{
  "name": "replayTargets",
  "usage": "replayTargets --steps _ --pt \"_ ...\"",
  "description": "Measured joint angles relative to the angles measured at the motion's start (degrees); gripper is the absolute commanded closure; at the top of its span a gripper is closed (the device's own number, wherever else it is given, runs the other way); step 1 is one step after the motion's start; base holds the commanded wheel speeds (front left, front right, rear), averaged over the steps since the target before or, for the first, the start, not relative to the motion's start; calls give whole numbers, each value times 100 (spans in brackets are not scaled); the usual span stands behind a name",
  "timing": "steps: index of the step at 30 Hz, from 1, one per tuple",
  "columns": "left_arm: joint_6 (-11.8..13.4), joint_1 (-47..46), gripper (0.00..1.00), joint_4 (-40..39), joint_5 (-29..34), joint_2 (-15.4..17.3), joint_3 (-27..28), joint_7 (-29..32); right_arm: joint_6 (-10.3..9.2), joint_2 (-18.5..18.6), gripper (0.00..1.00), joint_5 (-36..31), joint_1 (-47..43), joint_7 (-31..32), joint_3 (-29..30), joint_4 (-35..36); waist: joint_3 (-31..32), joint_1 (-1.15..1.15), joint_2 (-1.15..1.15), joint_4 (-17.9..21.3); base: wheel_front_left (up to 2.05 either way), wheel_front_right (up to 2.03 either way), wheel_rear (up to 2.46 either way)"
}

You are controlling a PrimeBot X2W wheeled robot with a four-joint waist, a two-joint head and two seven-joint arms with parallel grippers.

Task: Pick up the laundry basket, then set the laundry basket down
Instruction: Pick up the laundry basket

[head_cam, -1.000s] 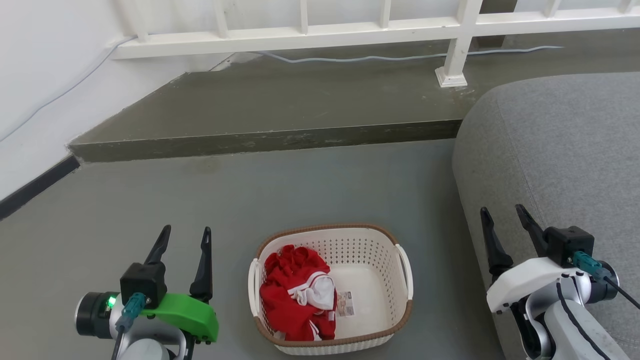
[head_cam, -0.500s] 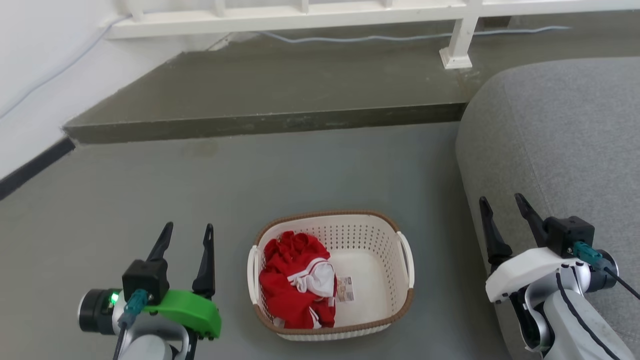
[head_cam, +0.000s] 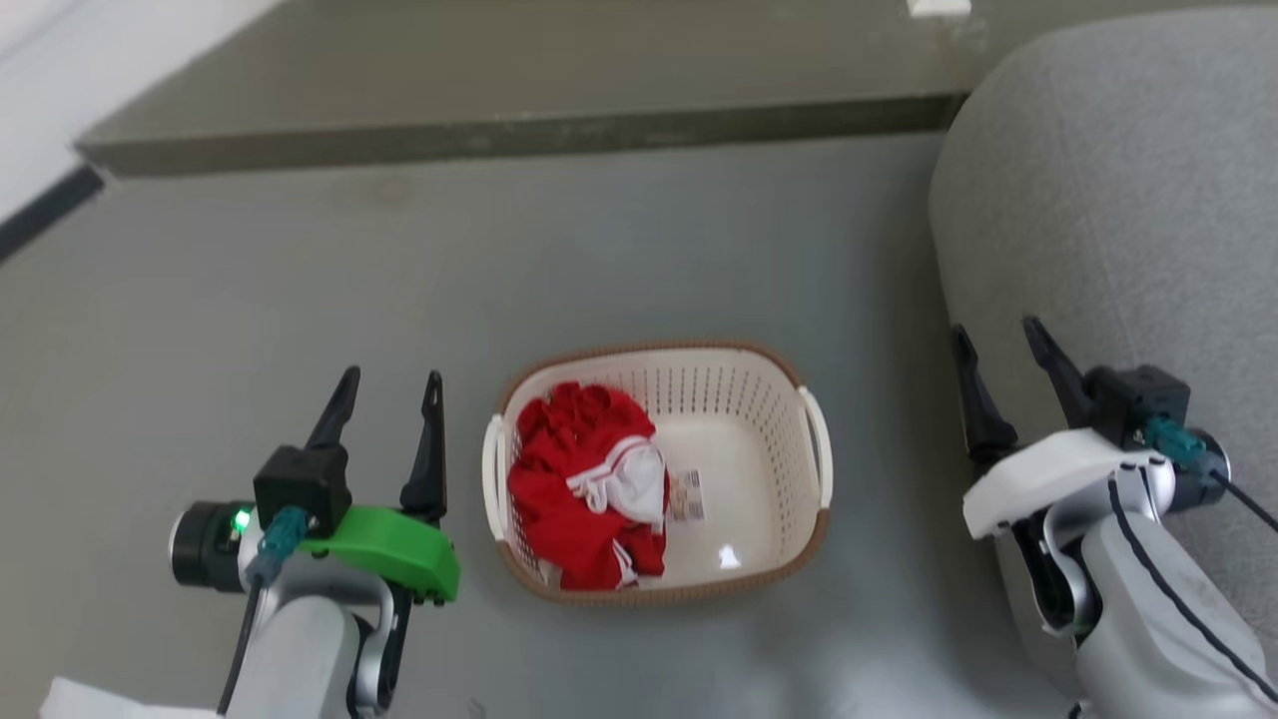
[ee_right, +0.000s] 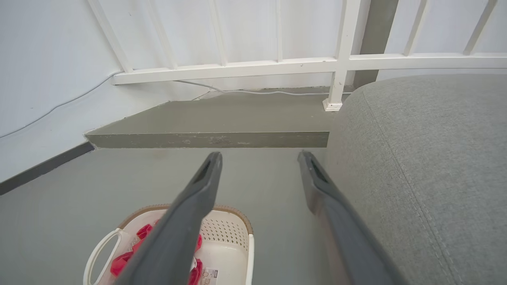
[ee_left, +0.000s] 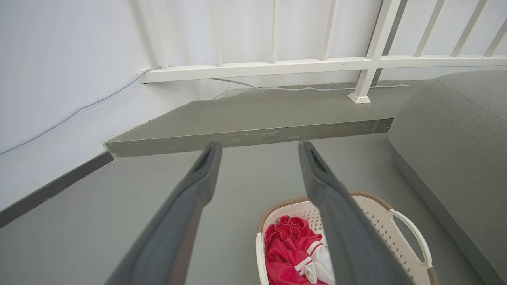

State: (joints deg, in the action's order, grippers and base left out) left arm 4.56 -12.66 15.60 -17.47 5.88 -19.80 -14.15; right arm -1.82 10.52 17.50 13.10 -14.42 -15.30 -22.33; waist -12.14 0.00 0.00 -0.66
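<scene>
Basket position: the laundry basket stands upright on the grey floor, between the two arms and touched by neither. Brown rim all round, a white handle on each side.

Contents: a crumpled red-and-white garment heaped against the left side. A small label lies on the bare bottom just beside the cloth.

Left pincer: fingers spread, nothing between them, held beside the basket's left handle but apart from it.

Right pincer: also spread and empty, well to the basket's right, in front of the grey sofa.

Both point away from the robot toward a raised step.

Left wrist view: white railing above the step, a thin cable along its foot.
</scene>
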Motion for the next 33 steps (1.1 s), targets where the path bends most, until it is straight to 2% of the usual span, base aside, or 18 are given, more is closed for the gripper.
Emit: replayTargets --steps 5,16,33 --pt "0 -238 0 73 -2 -27 3 32 132 -2 0 -1 258 1 -67 -42 -384 0 0 -3 0 0 0" --pt "-55 -944 0 322 -64 -92 24 101 231 -4 0 -16 915 0 -70 -172 -1268 0 0 5 0 0 0" --pt "-465 -2445 0 1337 -154 -146 -7 463 390 -9 0 -92 2181 43 -134 -832 -2715 1 0 27 0 0 0"
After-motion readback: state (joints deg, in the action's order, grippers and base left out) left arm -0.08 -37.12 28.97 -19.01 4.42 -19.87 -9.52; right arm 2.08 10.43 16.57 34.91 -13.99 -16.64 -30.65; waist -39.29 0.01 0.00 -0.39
